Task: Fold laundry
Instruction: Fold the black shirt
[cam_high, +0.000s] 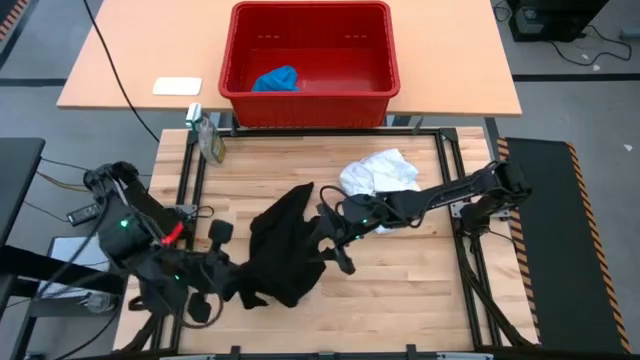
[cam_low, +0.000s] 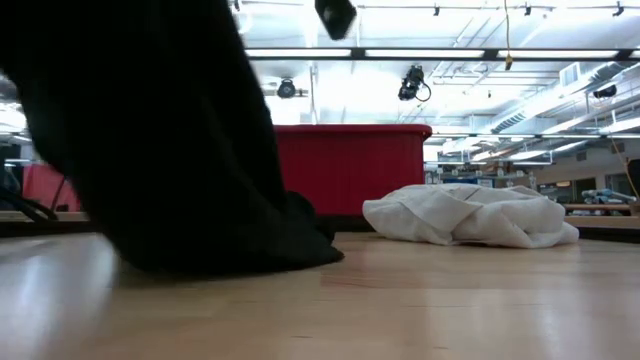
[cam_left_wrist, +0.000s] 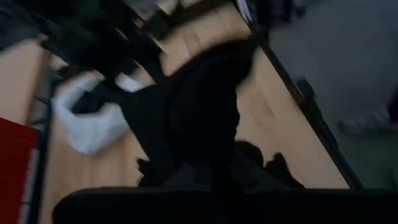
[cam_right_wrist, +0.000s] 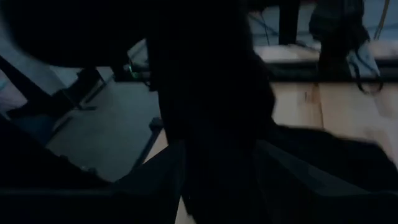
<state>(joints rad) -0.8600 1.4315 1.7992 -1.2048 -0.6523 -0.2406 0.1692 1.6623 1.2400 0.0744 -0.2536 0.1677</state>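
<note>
Three garments counted. One black garment (cam_high: 283, 250) lies bunched at lower centre of the high view on the table (cam_high: 400, 290). One white garment (cam_high: 380, 172) sits right of centre. One blue garment (cam_high: 277, 79) lies inside one red basket (cam_high: 310, 100) at top centre. Left gripper (cam_high: 228, 280) is clamped on the black garment's lower-left edge. Right gripper (cam_high: 335, 240) grips its right edge, fingers partly spread around the cloth.

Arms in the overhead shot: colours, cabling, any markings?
Both arms are black, jointed links ending in dark two-finger grippers. The left arm shows a green light, a red patch near its wrist and loose black cables at its base. The right arm is plain black, with small green lights near its gripper.
</note>
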